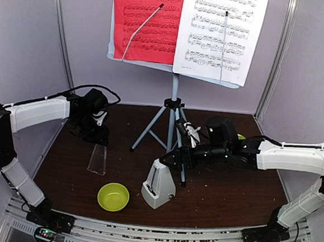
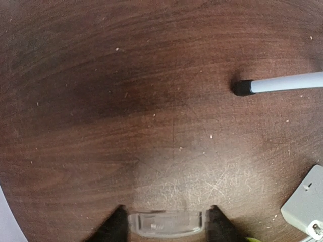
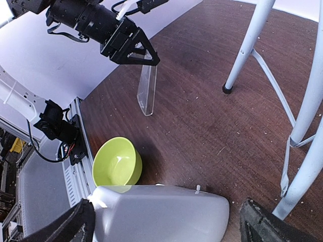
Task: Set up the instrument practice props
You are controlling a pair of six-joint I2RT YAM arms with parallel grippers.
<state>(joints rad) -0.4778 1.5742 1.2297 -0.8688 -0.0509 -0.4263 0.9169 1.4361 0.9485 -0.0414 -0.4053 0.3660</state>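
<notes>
The pale music stand [image 1: 174, 94] stands at the back on tripod legs, with a red sheet [image 1: 147, 19] and a white sheet [image 1: 222, 33] on its desk. The pale-grey metronome [image 1: 158, 187] stands upright in front of it. My right gripper [image 1: 173, 157] is open, its fingers on either side of the metronome [image 3: 161, 214], with a gap at the right finger. My left gripper [image 1: 98, 137] is opening at the top of a clear plastic cover [image 1: 98, 159], whose lower end rests on the table. In the left wrist view the cover [image 2: 166, 223] sits between the fingers.
A lime-green bowl [image 1: 113, 196] sits near the front edge, just left of the metronome. One tripod foot [image 2: 242, 87] rests on the dark wooden table [image 1: 229, 188] ahead of the left gripper. Pale walls close in the back and sides.
</notes>
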